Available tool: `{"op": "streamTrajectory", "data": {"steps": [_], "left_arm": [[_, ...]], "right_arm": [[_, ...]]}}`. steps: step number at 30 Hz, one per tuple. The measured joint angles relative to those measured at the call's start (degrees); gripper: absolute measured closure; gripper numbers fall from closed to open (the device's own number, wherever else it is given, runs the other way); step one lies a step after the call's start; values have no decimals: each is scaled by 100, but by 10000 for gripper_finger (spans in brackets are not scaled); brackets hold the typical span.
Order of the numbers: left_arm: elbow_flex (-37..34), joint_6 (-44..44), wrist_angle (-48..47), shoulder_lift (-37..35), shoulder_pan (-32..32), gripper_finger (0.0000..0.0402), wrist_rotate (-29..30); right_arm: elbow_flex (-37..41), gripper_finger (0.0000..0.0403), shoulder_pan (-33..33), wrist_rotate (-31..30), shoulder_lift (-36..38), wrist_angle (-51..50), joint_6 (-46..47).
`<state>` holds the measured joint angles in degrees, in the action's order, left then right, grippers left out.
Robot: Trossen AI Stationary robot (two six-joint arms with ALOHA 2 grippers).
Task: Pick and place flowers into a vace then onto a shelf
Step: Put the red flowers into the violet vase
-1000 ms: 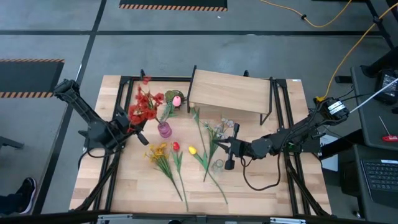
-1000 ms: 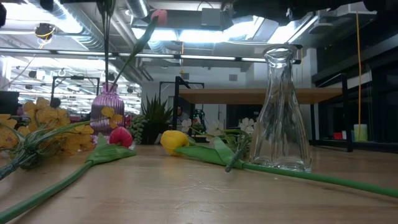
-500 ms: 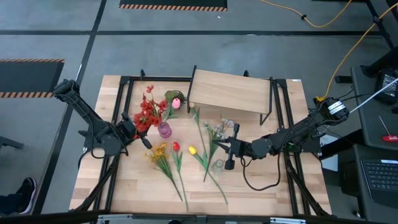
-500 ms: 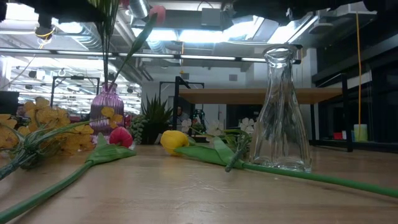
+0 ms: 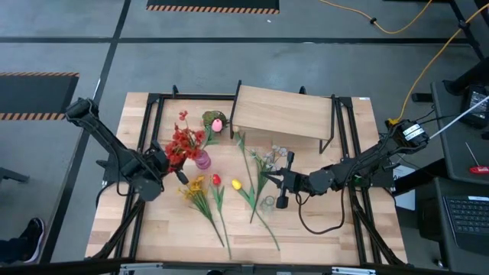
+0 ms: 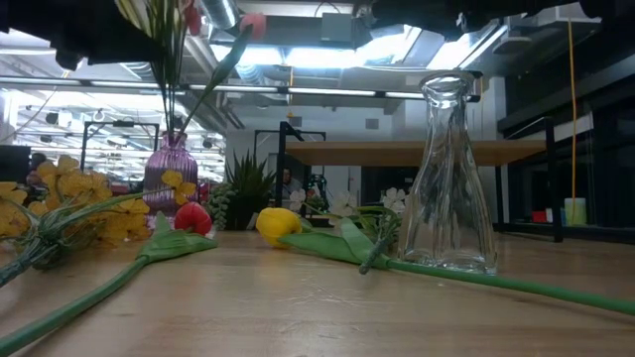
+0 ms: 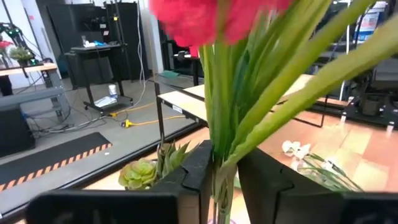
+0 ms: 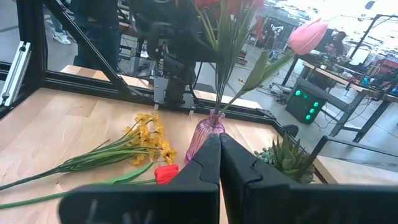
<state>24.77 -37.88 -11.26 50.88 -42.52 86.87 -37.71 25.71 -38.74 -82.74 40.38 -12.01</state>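
Holding the red-cluster flowers (image 5: 182, 142) left of centre in the high view, your left gripper (image 5: 162, 163) is pinching the green stems between its fingers (image 7: 194, 180), with the stems reaching down at the purple vase (image 5: 202, 160). A pink tulip (image 8: 309, 35) is already standing in that vase, leaning out to one side. Your right gripper (image 5: 280, 184) is waiting right of centre, fingers pressed together, just above the clear glass vase (image 5: 268, 203), which is standing empty. Lying on the table (image 5: 328, 229) below the purple vase are the yellow blooms (image 5: 192, 186), a red tulip (image 5: 216, 180) and a yellow tulip (image 5: 236, 184); the white blossoms (image 5: 267, 157) are lying near the right gripper. The shelf (image 5: 283, 113) is standing at upper centre, with a green succulent (image 5: 211, 118) beside its left end.
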Motion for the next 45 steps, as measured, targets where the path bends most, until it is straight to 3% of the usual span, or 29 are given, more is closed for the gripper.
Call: {"op": "streamTrajectory", "data": {"steps": [11, 19, 33, 45], "left_arm": [[0, -13, -254, 217, 0, 253, -102], [0, 599, -152, -111, -150, 218, -89], [2, 1991, 80, -777, -943, 206, -83], [2, 1934, -94, -801, -1510, 206, -33]], "right_arm": [[0, 396, 0, 1, 0, 2, 204], [0, 394, 0, 2, 0, 2, 294], [2, 393, 2, 0, -2, 2, 282], [2, 393, 2, 0, -2, 0, 280]]}}
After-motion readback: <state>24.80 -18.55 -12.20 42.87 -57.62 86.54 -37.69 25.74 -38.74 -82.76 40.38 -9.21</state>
